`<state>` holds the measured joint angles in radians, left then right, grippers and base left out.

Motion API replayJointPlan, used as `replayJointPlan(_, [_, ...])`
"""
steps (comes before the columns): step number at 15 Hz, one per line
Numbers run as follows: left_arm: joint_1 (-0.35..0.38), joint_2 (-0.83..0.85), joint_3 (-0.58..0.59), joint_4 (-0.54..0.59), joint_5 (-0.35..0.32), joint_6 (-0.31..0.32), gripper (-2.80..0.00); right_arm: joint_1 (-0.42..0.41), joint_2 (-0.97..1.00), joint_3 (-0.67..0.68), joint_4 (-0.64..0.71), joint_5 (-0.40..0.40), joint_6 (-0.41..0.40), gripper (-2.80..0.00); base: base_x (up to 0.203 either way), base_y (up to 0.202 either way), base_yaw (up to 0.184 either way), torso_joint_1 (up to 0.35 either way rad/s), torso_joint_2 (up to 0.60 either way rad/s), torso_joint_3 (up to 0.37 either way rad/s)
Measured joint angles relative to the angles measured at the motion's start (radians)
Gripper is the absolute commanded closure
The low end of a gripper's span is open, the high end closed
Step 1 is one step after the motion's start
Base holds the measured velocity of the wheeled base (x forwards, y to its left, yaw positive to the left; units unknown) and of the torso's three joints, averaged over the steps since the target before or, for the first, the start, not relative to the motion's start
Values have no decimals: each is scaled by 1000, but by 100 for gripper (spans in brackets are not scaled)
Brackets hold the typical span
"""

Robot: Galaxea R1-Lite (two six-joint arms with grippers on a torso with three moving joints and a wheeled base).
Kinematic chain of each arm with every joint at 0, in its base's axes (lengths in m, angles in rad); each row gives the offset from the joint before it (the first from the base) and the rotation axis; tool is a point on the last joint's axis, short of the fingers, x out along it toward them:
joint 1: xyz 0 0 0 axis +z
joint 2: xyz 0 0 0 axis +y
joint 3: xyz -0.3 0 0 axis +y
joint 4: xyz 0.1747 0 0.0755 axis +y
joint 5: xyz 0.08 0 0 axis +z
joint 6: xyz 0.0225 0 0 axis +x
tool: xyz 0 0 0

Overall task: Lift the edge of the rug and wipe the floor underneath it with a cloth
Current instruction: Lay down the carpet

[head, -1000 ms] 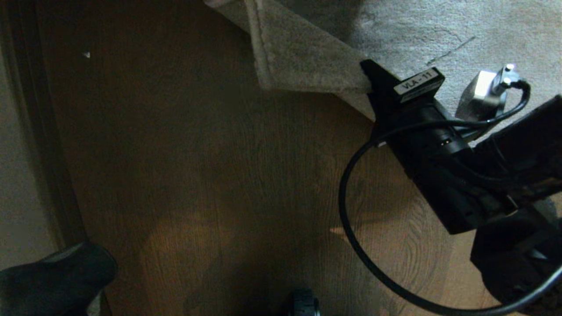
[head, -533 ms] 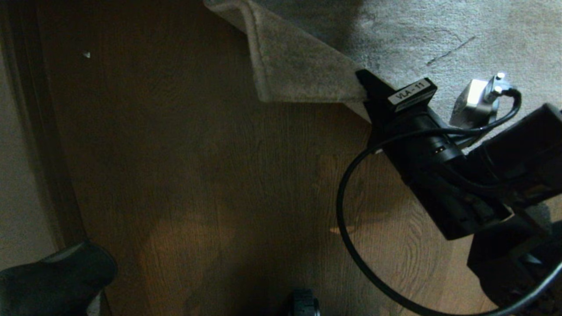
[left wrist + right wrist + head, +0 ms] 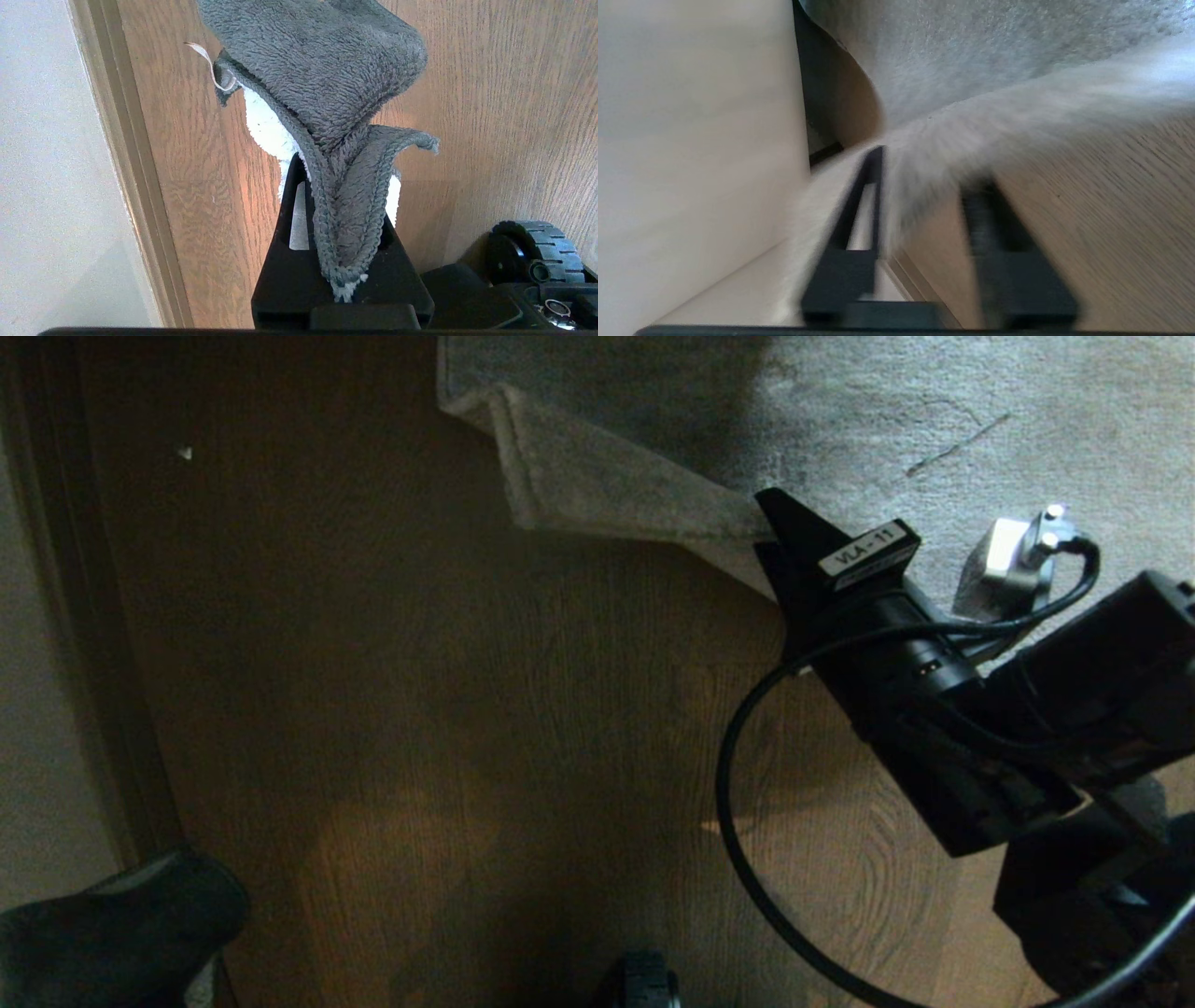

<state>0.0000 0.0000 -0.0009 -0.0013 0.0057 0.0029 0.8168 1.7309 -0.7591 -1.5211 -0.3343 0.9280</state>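
At the rug's near border we see the right end effector with jaws parted around the raised rug edge, above the floor. Beside the baseboard, our left end effector is clamped on the cloth. We judge the lift is being let go; wiping requires regripping first.

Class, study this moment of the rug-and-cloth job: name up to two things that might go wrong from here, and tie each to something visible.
1. The right pincer has its fingers parted around the rug edge, which looks blurred in the right wrist view; the edge may drop flat before the floor beneath gets wiped.
2. The left pincer holds the cloth near the wall, far from the rug, so lifting may need repeating.
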Motion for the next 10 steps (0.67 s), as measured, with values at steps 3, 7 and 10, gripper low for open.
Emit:
replayJointPlan(3, [0, 0, 0, 0, 0, 0, 0, 2, -1, 1, -1, 1, 1, -280, 0, 0, 0, 0, 0, 0])
replayJointPlan(7, [0, 0, 0, 0, 0, 0, 0, 31, 0, 19, -1, 1, 0, -280, 0, 0, 0, 0, 0, 0])
replayJointPlan(10, [0, 0, 0, 0, 0, 0, 0, 88, 3, 39, -1, -1, -2, -280, 0, 0, 0, 0, 0, 0])
